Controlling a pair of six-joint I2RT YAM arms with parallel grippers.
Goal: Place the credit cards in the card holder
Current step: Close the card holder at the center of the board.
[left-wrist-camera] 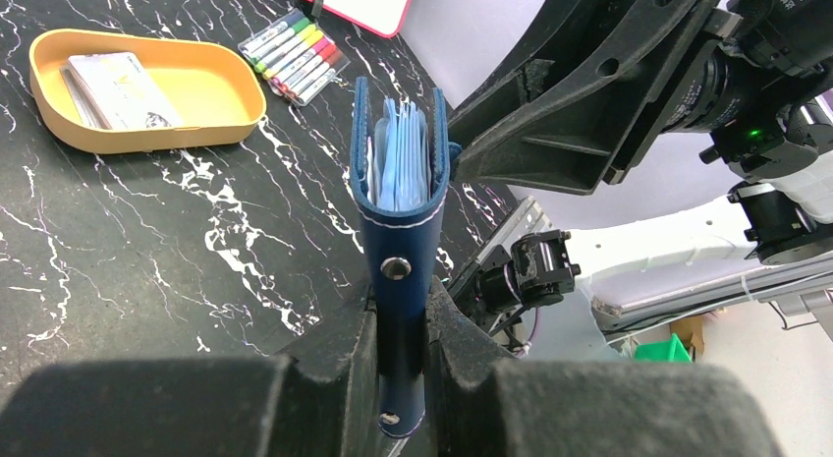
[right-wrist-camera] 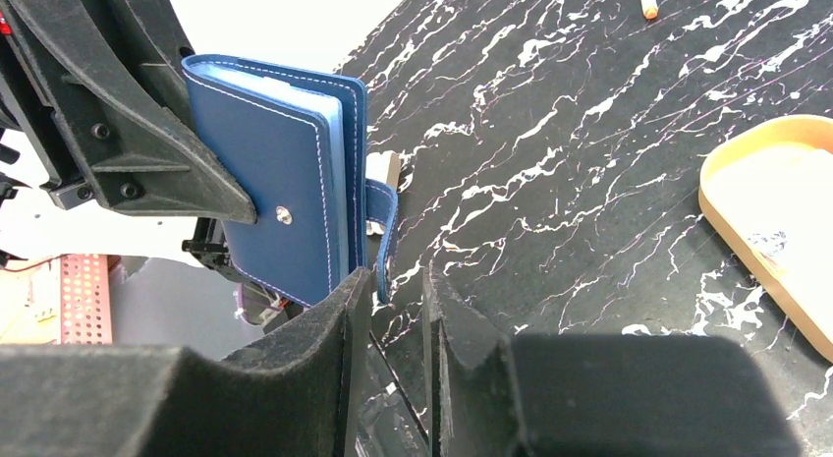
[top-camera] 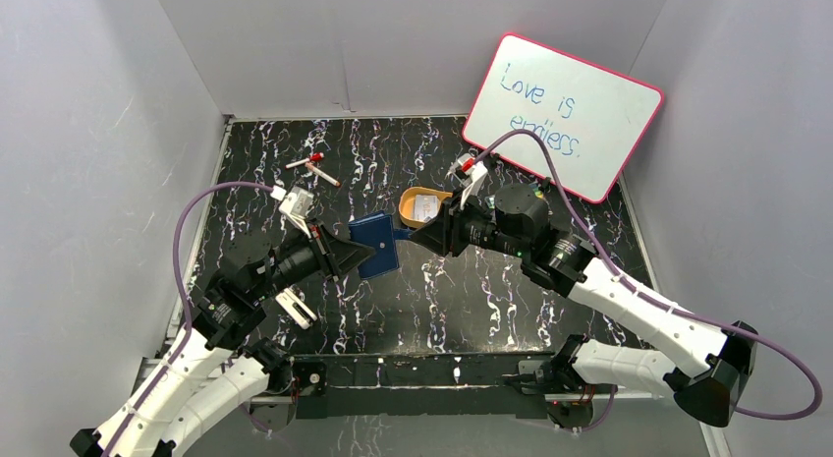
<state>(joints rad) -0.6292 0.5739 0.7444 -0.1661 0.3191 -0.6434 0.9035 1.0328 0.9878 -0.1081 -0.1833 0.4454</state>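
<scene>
The navy card holder (left-wrist-camera: 401, 231), white-stitched, is held on edge above the surface (left-wrist-camera: 147, 251) mid-scene, pale blue sleeves (left-wrist-camera: 398, 167) showing, clamped in the left tool (left-wrist-camera: 401, 324). The right tool (right-wrist-camera: 395, 292), jaws narrowly apart, holds nothing beside its strap tab (right-wrist-camera: 385, 216). The credit cards (left-wrist-camera: 118, 88) lie in the orange tray (left-wrist-camera: 226, 113), farther back.

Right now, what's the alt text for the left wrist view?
The left end effector clamps the navy card holder upright, clear sleeves showing at its top. At upper left, an orange tray holds credit cards.
</scene>
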